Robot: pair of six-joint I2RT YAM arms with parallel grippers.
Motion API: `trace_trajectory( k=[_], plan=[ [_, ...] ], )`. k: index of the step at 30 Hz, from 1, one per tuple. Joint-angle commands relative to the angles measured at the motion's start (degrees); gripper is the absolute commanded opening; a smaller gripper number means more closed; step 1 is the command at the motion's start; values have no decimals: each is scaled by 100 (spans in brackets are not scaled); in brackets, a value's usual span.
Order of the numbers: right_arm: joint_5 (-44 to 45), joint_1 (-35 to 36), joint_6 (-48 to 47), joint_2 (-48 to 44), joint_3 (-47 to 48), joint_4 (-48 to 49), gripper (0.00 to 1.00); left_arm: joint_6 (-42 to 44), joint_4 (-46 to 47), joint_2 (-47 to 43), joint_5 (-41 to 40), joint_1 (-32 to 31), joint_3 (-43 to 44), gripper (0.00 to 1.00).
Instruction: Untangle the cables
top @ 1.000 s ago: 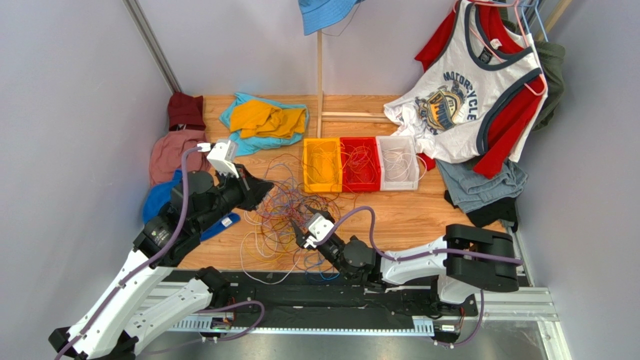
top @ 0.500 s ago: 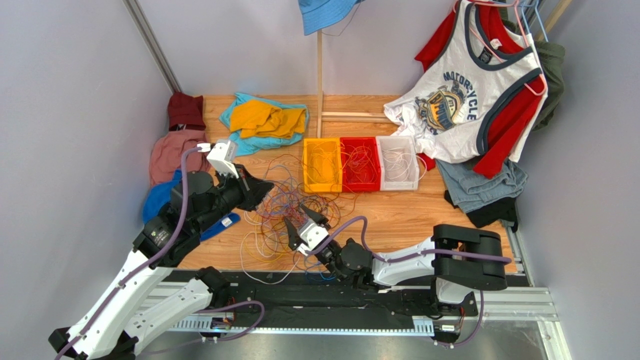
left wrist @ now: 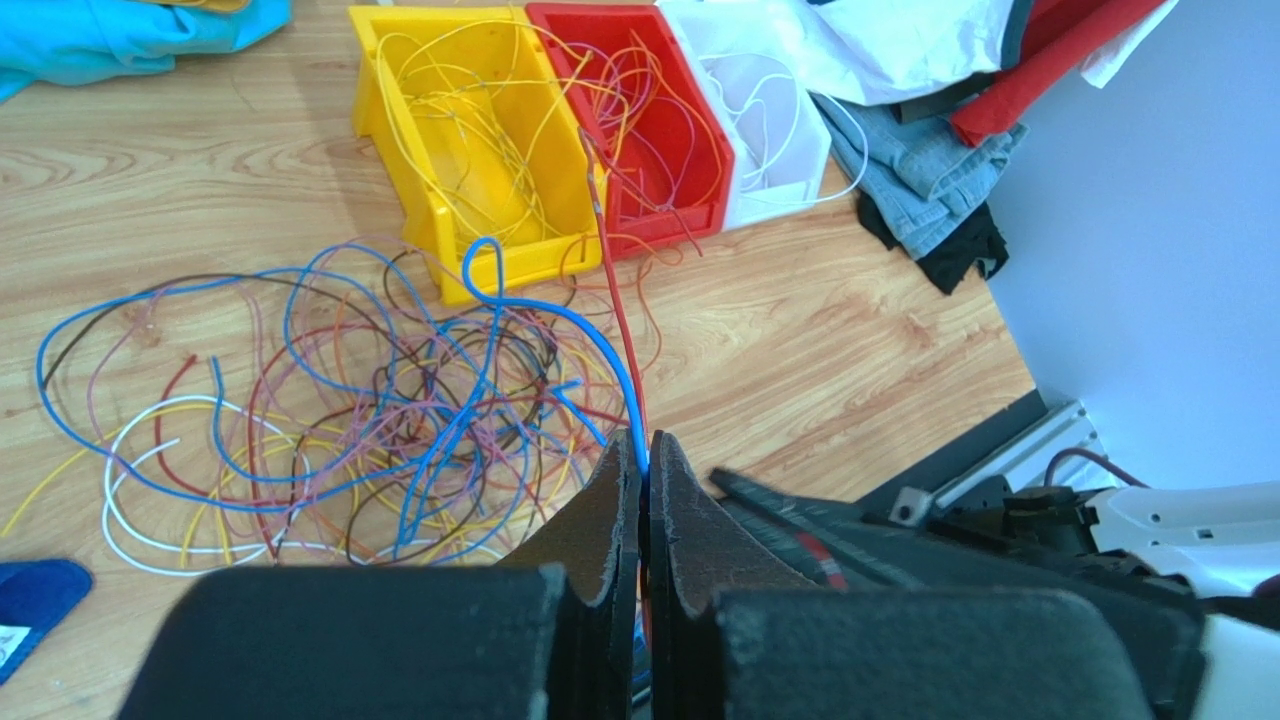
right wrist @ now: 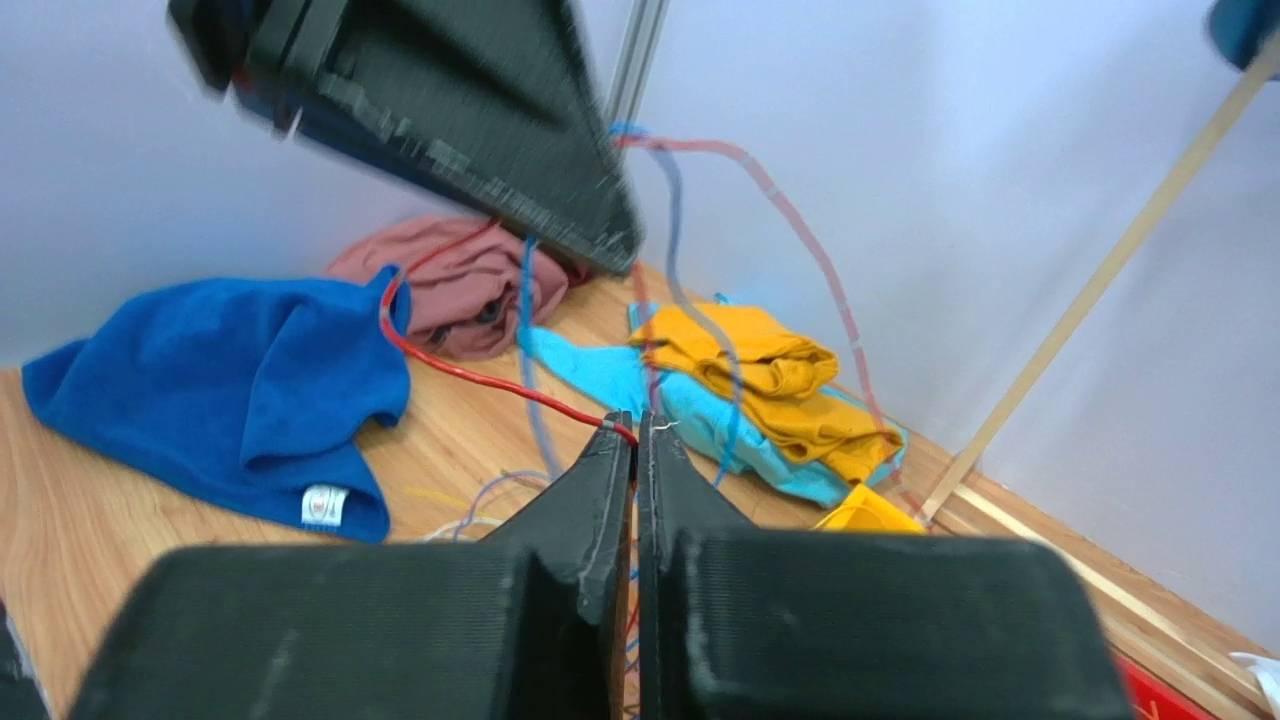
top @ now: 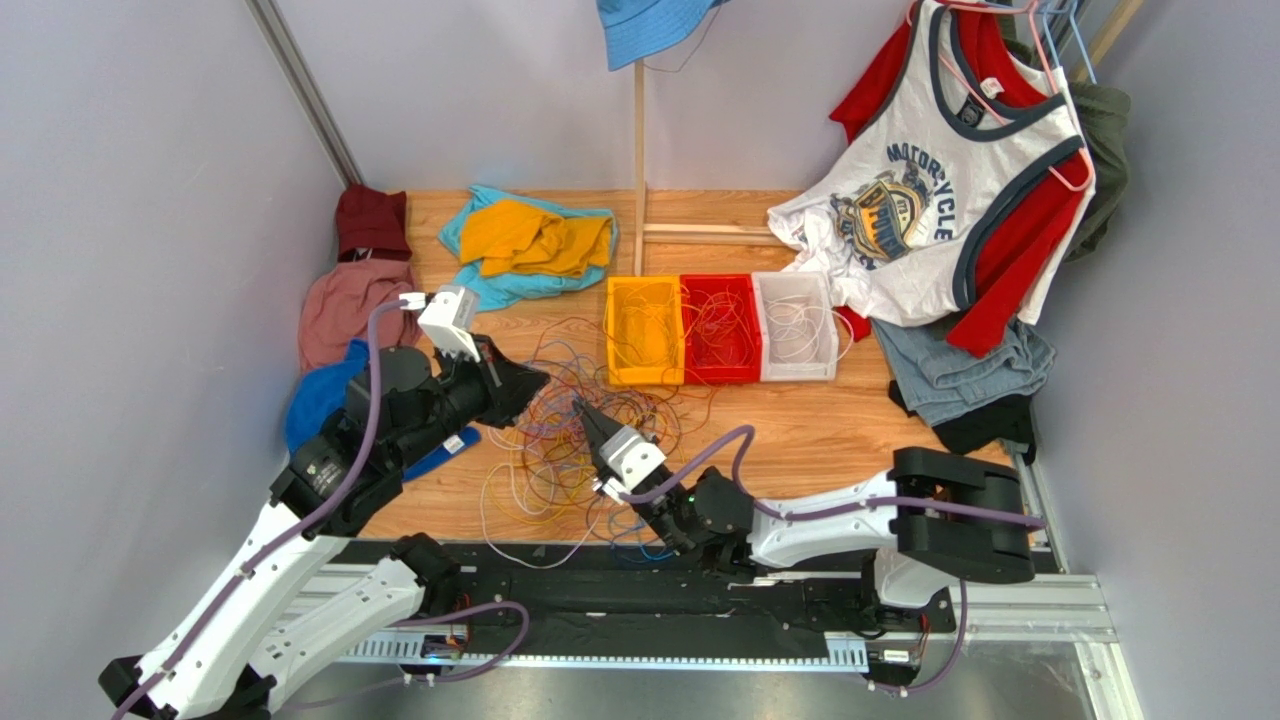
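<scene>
Thin looping cables [top: 549, 450] in blue, red, yellow and white lie heaped on the light wooden tabletop [top: 842, 435], between the two arms. They are hemmed in on the left by a crumpled blue cloth [top: 316, 398], while bare wood lies open to their right, up to the folded grey-blue jeans [top: 962, 368]. Just behind the heap, a yellow plastic bin [top: 643, 378], a red plastic bin [top: 721, 375] and a white plastic bin [top: 796, 372] stand touching in a row, each holding wires of its own colour. The left gripper [left wrist: 646, 458] is clenched on one blue and one red strand. The right gripper [right wrist: 634, 435] is pinched tight on a red strand.
</scene>
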Motion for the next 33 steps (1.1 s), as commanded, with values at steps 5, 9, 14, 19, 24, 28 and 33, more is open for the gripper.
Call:
trace_trajectory(
  k=[5, 9, 14, 19, 24, 28, 33],
  plan=[
    [455, 6, 1791, -2114, 1419, -4050, 0, -108, -569, -188, -1166, 21, -217, 40],
    [180, -179, 2718, -2458, 2601, -6499, 0, -424, -965, -248, -1748, 30, -446, 92],
    [206, -188, 2858, -2564, 3173, -7625, 0, -776, -1053, -837, -2196, 21, -850, 96],
    [374, -468, 2771, -2353, 4157, -8521, 0, -821, -1265, -1276, -2556, 21, -930, 96],
    [172, -1224, 3015, -2099, 4931, -9252, 0, -873, -1282, -1514, -2381, 21, -1193, 97],
    [-197, -2198, 3412, -2116, 4942, -9552, 0, -1013, -1343, -1725, -2293, 30, -1457, 97],
    [-268, -2798, 3482, -2195, 4677, -9297, 0, -1285, -1186, -2050, -2039, 30, -1659, 97]
  ],
)
